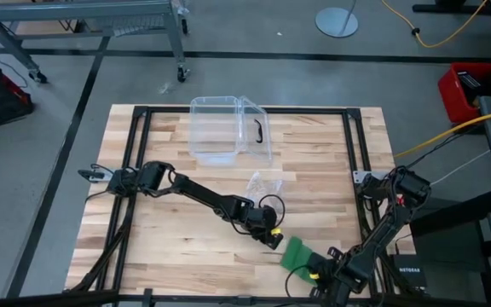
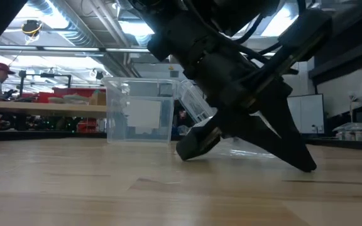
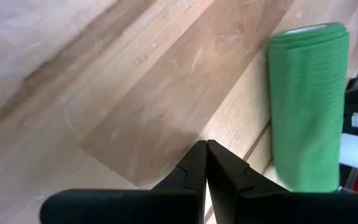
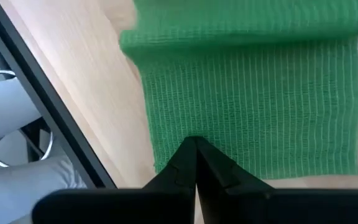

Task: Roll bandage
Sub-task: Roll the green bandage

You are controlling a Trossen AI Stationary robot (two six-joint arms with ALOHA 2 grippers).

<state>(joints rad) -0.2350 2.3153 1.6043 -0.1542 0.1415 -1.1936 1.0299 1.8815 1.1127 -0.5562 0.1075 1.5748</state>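
Bandage (image 1: 297, 253): green, on the table's (image 1: 186, 222) near right part, between both grippers.
Left gripper (image 1: 274, 239): fingers pressed together, empty, just left of the bandage.
Right gripper (image 1: 312, 269): fingers pressed together at the bandage's near-right edge.

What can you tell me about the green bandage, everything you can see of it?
The bandage is matte green stretchy cloth with a fine ribbed weave. It lies on the wooden table near the front edge, partly rolled: a stubby roll at one end, a flat strip running from it. The right gripper, shut, sits at the strip's end, apparently pinching it. The left gripper, shut, rests beside the roll without touching it.
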